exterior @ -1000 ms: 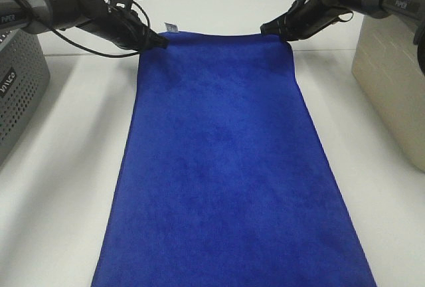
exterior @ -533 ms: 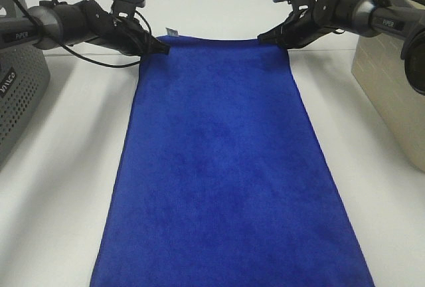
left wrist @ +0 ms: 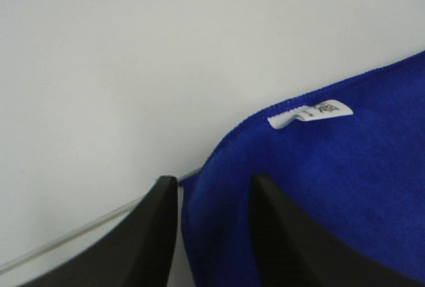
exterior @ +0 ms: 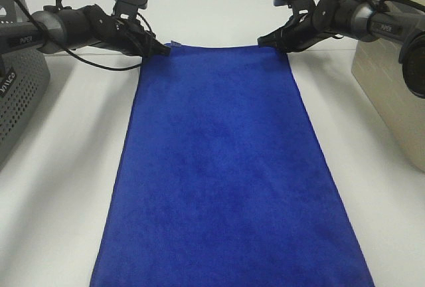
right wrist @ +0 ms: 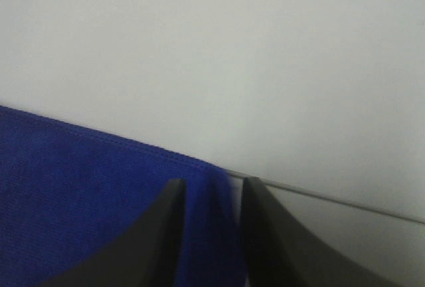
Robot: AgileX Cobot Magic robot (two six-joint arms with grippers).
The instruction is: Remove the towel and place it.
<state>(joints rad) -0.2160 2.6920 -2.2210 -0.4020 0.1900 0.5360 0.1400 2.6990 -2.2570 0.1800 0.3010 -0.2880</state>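
Note:
The royal-blue towel (exterior: 222, 167) lies spread lengthwise on the white table, running from the far middle to the near edge of the exterior view. My left gripper (exterior: 163, 48) is opening at its far left corner, beside the small white tag (left wrist: 310, 112). My right gripper (exterior: 264, 40) is opening at its far right corner. In the left wrist view blue cloth (left wrist: 212, 227) sits between the two black fingers (left wrist: 149, 234). In the right wrist view the towel's edge (right wrist: 209, 220) is likewise between the fingers (right wrist: 159, 234). Both grippers are low, close to the tabletop.
A grey perforated basket (exterior: 16, 94) stands at the left edge. A beige basket (exterior: 392, 81) stands at the right edge. White tabletop (exterior: 66, 167) shows on both sides of the towel.
Both grippers have moved down toward the table with the towel's far corners. The far edge has sunk and the cloth now lies flatter.

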